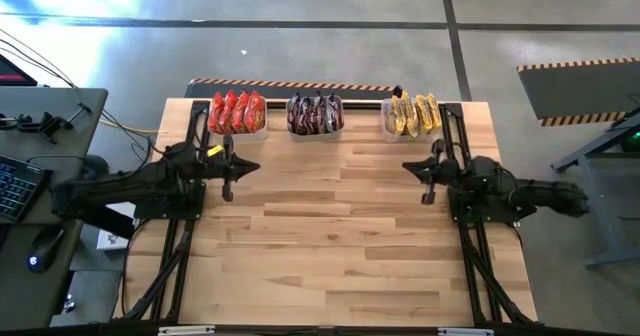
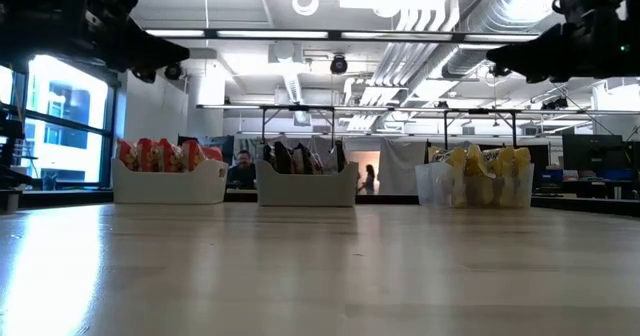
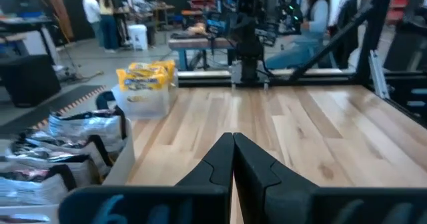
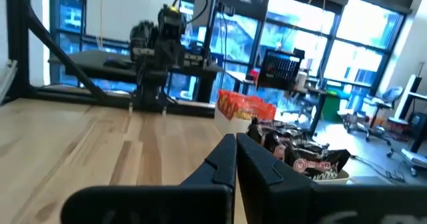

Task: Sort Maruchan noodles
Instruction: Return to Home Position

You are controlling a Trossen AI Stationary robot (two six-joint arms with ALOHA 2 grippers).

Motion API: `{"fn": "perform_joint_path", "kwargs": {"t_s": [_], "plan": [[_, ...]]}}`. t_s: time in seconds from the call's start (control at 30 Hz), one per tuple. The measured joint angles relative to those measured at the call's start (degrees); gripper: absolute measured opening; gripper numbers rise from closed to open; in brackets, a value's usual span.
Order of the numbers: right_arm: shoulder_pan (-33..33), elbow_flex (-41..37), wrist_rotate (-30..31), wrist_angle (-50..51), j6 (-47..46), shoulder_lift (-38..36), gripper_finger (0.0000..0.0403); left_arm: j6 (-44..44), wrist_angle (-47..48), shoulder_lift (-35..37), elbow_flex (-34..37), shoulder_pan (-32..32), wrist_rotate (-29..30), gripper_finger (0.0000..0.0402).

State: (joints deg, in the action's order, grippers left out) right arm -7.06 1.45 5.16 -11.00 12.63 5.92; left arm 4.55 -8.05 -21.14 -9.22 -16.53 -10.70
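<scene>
Find the left tool (image 3: 233, 141) closed on nothing, fingers pressed flat together, raised off the desk (image 1: 330, 236) and aimed across it at the right tool (image 4: 235, 141), likewise closed and empty. Judge the sorting done: red-orange Maruchan packets (image 1: 237, 112) upright in the white bin (image 2: 168, 186) just beyond the left tool toward the far edge, silver-and-dark Maruchan packets (image 1: 315, 113) in the white bin (image 2: 306, 190) farther along, between the two tools, yellow Maruchan packets (image 1: 411, 114) in the transparent bin (image 2: 430, 191) just beyond the right tool. See no packet loose on the boards under or between the tools

Take both arms as at or near home, folded over their bases at either side. To finish the homing well, move slowly and evenly with fingers shut to avoid snagging; lift before any swing, and steer each tool away from the bin nearest it to avoid brushing a rim and toppling the standing packets. Leave the gap between the tools wide to avoid a clash of arms

Outboard of the left tool, off the desk: a keyboard (image 1: 15, 188) and a mouse (image 1: 36, 261). Far behind the right tool, out in the room: people (image 3: 97, 14), well apart from both arms. Nothing seen in either tool's path
</scene>
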Motion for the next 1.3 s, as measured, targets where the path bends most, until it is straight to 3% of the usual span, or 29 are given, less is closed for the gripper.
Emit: {"fn": "perform_joint_path", "kwargs": {"t_s": [0.1,0.33,0.53,1.3], "plan": [[-1.2,-0.9,-1.5,4.4,-0.3,-5.9,0.0000,0.1,-0.6,2.8,1.8,0.0,2.5,0.0000],[-3.7,-0.8,-2.8,5.9,-1.4,-5.9,0.0000,-1.8,-1.6,12.1,8.5,-0.1,4.9,0.0000],[-6.7,-0.9,-2.5,9.6,-5.2,-5.8,0.0000,-2.5,3.4,21.1,8.5,-0.1,6.0,0.0000],[-14.0,-0.9,-2.0,9.5,-6.2,-4.6,0.0000,-5.4,7.5,18.7,8.5,-3.0,12.5,0.0000]]}}
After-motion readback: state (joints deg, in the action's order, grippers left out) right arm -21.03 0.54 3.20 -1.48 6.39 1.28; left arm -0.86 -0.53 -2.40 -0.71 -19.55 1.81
